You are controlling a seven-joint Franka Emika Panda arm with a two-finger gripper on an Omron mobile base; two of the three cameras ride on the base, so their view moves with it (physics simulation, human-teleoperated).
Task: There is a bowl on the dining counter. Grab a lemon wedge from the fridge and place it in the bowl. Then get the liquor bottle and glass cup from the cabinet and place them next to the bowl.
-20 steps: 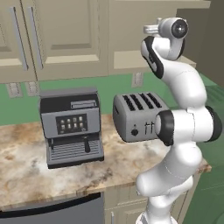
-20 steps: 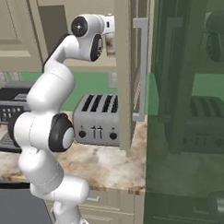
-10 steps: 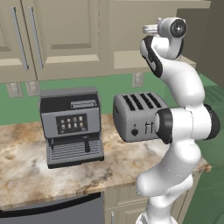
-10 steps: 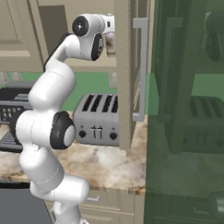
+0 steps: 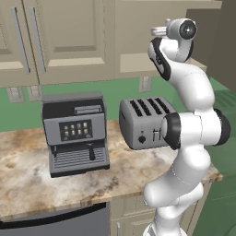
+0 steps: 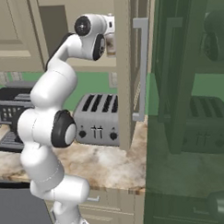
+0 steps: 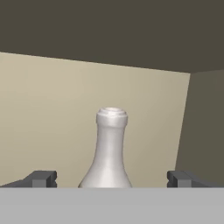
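Pale grey liquor bottle [image 7: 111, 151] stands upright inside the cabinet [image 6: 125, 62], dead ahead of the gripper [image 7: 111, 179] and centred between its wide-spread fingers [image 7: 41, 178], apparently lined up for grasping the neck.

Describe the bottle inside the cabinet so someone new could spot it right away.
Look above the stone counter with the toaster, inside the open upper cabinet. The bottle stands upright there, between the open claw tips: pale grey, a narrow ringed neck flaring into wide shoulders.

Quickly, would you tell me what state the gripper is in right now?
Gripper: open, holding nothing; its fingertips stand wide on either side of the liquor bottle in the cabinet.
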